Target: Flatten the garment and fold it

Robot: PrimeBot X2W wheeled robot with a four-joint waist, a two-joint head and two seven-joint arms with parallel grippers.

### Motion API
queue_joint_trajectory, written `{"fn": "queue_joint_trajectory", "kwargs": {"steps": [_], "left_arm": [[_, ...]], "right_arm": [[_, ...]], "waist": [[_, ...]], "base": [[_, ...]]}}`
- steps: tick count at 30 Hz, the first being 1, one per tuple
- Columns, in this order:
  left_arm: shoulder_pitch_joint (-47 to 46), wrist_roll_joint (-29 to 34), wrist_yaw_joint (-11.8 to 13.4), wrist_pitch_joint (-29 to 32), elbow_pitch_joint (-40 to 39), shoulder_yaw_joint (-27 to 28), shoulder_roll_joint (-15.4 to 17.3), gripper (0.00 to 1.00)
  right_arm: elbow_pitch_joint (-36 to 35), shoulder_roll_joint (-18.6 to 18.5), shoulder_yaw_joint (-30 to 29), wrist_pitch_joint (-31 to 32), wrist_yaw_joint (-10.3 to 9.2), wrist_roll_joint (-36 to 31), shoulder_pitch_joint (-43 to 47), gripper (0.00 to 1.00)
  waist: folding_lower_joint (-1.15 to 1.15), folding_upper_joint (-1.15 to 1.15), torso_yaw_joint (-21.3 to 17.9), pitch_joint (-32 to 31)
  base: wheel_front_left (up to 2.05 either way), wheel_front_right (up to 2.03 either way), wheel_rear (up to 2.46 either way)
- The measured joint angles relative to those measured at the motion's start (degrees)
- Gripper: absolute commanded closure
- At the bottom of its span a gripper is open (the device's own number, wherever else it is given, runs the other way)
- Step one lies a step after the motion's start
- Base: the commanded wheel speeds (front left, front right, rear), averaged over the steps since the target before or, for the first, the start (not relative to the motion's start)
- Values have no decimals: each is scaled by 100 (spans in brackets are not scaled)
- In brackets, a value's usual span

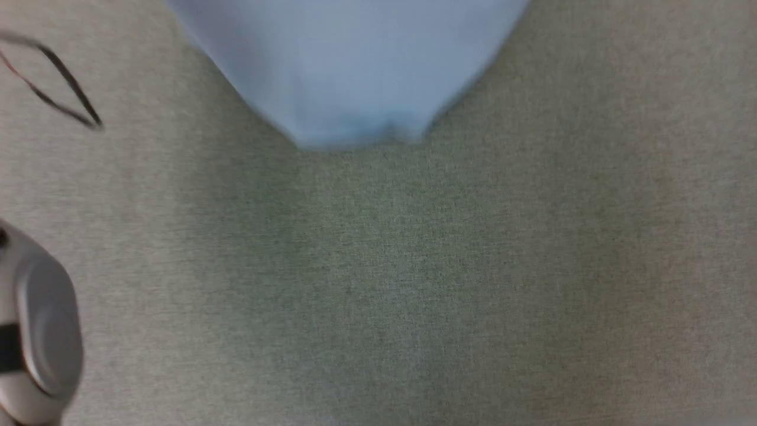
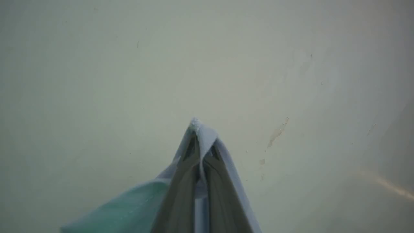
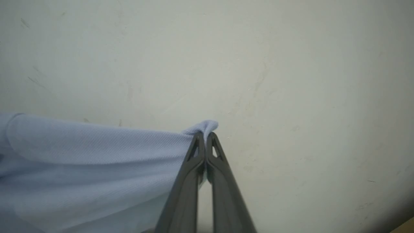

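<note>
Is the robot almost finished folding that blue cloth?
Not yet. Done: left end effector and right end effector are each shut on an edge of the light blue garment. In hand: it seems to hang bunched over the grey-green surface. To do: spreading it flat, then folding.

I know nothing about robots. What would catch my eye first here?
A blurred light blue garment reaches down from the top of the head view over a grey-green surface. In the wrist views, the left gripper and the right gripper each pinch a bit of its cloth, jaws shut.
</note>
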Motion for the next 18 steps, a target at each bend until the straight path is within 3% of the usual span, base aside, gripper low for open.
{"fn": "queue_joint_trajectory", "kwargs": {"steps": [4,9,13,18], "left_arm": [[-721,-22,-65,-528,348,232,-32,100],[-1393,-58,-375,-1152,669,420,-71,100],[-1432,-90,-665,-1033,966,214,-115,100],[-626,68,-861,-755,1437,-160,-111,100]], "right_arm": [[182,156,-258,-559,0,-215,-802,100],[367,299,-458,-1308,7,-748,-1446,100],[656,309,-452,-1546,7,-832,-1549,100],[1036,223,-297,-1647,5,-614,-1120,100]], "waist": [[0,0,-73,317],[-1,0,-153,606],[-1,0,-150,727],[-1,0,-37,725]], "base": [[0,0,0],[0,0,0],[0,0,0],[0,0,0]]}}
